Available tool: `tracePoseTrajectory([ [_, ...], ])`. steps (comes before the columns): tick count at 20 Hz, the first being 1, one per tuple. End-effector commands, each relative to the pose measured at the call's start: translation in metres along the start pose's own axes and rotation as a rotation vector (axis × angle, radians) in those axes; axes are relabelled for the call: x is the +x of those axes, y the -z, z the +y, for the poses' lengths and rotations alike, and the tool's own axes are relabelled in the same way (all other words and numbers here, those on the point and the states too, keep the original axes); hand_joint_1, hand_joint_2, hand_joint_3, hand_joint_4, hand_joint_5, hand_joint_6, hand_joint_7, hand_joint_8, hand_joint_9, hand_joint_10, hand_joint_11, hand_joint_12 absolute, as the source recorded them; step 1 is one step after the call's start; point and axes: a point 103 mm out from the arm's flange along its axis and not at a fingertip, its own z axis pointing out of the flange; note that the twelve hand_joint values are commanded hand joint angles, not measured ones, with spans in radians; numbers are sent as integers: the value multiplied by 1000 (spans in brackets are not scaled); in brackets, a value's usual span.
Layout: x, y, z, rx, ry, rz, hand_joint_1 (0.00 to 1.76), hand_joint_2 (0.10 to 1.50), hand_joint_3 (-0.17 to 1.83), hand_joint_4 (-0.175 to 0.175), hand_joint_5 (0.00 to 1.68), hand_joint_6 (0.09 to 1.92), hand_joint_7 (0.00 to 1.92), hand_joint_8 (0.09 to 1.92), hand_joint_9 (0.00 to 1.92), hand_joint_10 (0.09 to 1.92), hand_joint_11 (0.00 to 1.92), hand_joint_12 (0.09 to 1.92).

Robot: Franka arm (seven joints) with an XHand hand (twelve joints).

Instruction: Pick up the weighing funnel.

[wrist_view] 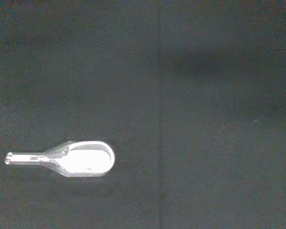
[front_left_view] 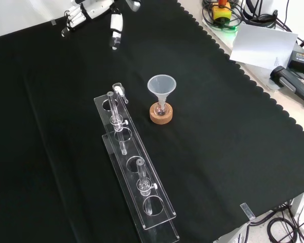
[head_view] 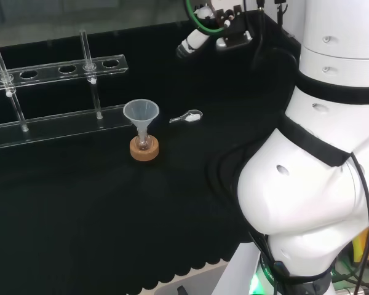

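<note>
Head view: white arm (head_view: 307, 203) is looming at right, clear rack (head_view: 55, 98) is standing at left. Hand (head_view: 195, 38) is hanging over the black cloth (head_view: 80, 233), fingers relaxed, gripping nothing. Weighing funnel (head_view: 187, 116) is lying on the cloth just right of the funnel (head_view: 141, 114), well apart from the hand.

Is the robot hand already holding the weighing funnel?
No, the weighing funnel lies on the black cloth, apart from the robot hand.
</note>
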Motion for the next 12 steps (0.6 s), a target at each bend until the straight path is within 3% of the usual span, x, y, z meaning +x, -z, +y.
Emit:
tracePoseTrajectory([
  [1, -44, -14, -7, 29, 81, -13, 383, 678, 3, -27, 5, 87, 96, 442, 42, 788, 0, 1224],
  [3, -58, -18, -4, 60, 125, -37, 355, 671, 0, -28, 1, 87, 61, 427, 12, 718, 0, 1185],
  [7, -70, -32, -3, 62, 208, -44, 308, 657, -4, -22, 0, 87, 4, 315, 0, 302, 0, 865],
  [12, -66, -52, -8, 51, 246, 1, 292, 653, -4, -28, 0, 87, 0, 276, 0, 217, 0, 765],
])
